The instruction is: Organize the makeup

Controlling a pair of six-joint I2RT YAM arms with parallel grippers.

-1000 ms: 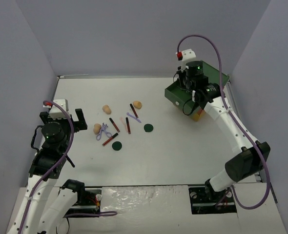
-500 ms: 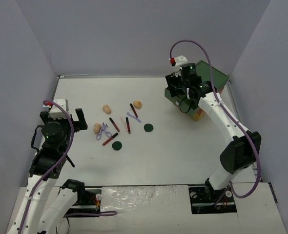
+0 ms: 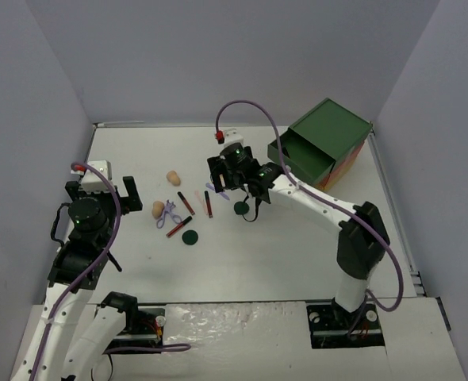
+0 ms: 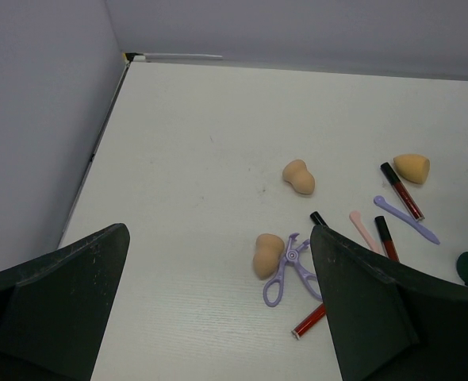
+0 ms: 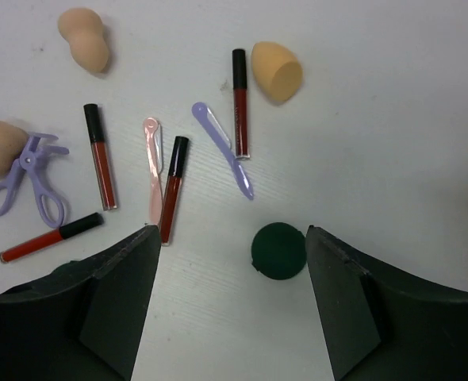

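While the left claw [image 4: 220, 234] hangs wide and empty over the table's [image 3: 139, 151] left side, the makeup lies loose mid-table, so the sorting looks barely begun. Leftmost, a sponge [image 3: 158, 209] touches the lilac tool [image 3: 168, 213], with a second sponge [image 3: 174, 177] farther back. Next come the red sticks [image 5: 99, 155], scattered at odd angles, with a pink stick [image 5: 152, 167] just beside one of them, then a lilac stick [image 5: 222, 148] and a third sponge [image 5: 276, 71]. One disc [image 3: 189, 236] sits nearer the arms and another disc [image 5: 278, 251] lies under the right claw [image 5: 230, 232], which hovers above the sticks, spread wide and holding nothing. Far right, well apart, the chest [image 3: 353, 155] has its green drawer [image 3: 297, 163] pulled open; what it holds I cannot tell. Every visible piece probably awaits sorting. The crowded sticks are the likely hindrance: lifting one may nudge its neighbour.
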